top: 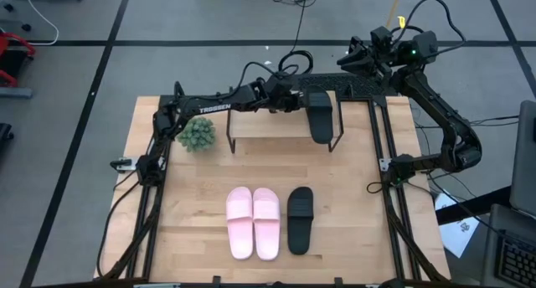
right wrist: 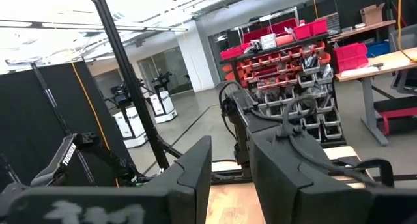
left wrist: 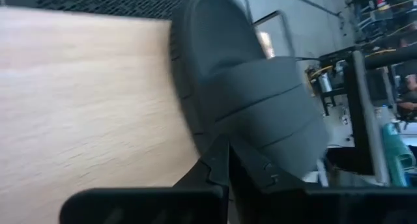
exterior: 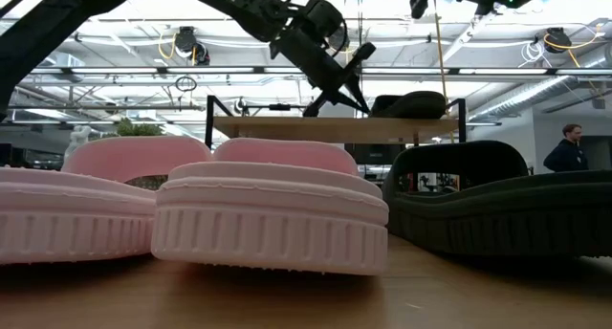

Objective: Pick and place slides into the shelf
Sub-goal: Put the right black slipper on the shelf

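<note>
Two dark fingers of my left gripper are pinched together beside the matte black slide on the pale wooden shelf; the smooth pink pair and ribbed black slide lie on the tabletop.

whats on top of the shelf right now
One black slide lies on the shelf at its right end. The left hand, shut, sits beside it. The rest of the plank shows bare; underneath is hidden.

Your left arm reaches across toward the far right, its left end effector with fingers pressed together. Your right arm is folded back at the far right corner, right end effector raised, fingers slightly parted.
</note>
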Action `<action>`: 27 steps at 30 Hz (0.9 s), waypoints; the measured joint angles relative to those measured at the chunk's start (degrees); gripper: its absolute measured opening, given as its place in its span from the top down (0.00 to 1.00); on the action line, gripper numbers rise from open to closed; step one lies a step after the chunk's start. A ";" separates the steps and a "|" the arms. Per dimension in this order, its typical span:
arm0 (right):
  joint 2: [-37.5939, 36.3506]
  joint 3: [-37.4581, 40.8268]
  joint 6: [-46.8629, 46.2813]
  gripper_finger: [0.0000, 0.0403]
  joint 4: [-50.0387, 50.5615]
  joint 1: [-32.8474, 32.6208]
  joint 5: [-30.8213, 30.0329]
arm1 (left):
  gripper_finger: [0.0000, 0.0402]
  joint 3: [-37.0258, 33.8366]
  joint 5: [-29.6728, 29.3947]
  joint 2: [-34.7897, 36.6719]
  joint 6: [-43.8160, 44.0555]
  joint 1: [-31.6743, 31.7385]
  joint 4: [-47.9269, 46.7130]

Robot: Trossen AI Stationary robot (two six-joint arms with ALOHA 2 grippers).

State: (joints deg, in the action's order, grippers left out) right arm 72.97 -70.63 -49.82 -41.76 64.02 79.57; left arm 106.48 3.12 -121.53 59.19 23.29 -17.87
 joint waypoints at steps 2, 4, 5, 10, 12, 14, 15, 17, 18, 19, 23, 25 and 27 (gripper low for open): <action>0.00 0.00 0.20 0.77 0.00 0.01 0.00 | 0.99 -0.02 0.02 -0.49 0.06 -0.02 0.13; 0.00 0.00 0.22 0.77 0.00 0.01 -0.02 | 1.00 0.00 0.93 -0.79 0.48 0.00 0.41; 0.00 0.00 0.22 0.77 0.00 0.01 -0.02 | 1.00 -0.02 1.38 -0.99 0.88 0.00 0.64; 0.00 0.00 0.41 0.77 0.01 0.00 -0.04 | 1.00 0.00 1.46 -1.60 1.35 -0.11 2.41; 0.00 0.00 0.63 0.77 0.02 -0.01 -0.04 | 1.00 0.00 1.51 -1.61 1.44 -0.11 2.97; 0.00 0.00 0.66 0.77 0.04 0.00 -0.06 | 0.99 0.00 1.50 -1.62 1.56 -0.23 3.31; 0.00 0.00 0.91 0.77 0.09 0.01 -0.05 | 0.99 0.00 1.44 -1.62 1.54 -0.30 3.38; 0.00 0.00 1.05 0.77 0.13 0.01 -0.10 | 0.99 0.00 1.44 -1.65 1.58 -0.51 3.82; 0.00 0.00 1.07 0.77 0.17 0.01 -0.13 | 1.00 0.00 1.46 -1.65 1.66 -0.67 4.32; 0.00 0.00 1.07 0.77 0.21 0.01 -0.13 | 1.00 0.00 1.46 -1.65 1.78 -0.82 4.80; 0.00 0.00 1.27 0.77 0.23 0.01 -0.24 | 1.00 0.00 1.46 -1.65 2.26 -1.34 4.92; 0.00 0.00 1.27 0.77 0.24 -0.01 -0.42 | 1.00 0.00 1.46 -1.65 2.34 -1.42 5.18; 0.00 0.00 1.27 0.77 0.24 -0.01 -0.44 | 0.99 0.00 1.49 -1.65 2.39 -1.42 5.83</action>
State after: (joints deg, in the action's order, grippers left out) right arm 72.97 -70.63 -48.56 -41.52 64.01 79.13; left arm 106.48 4.61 -123.17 61.58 21.87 -12.04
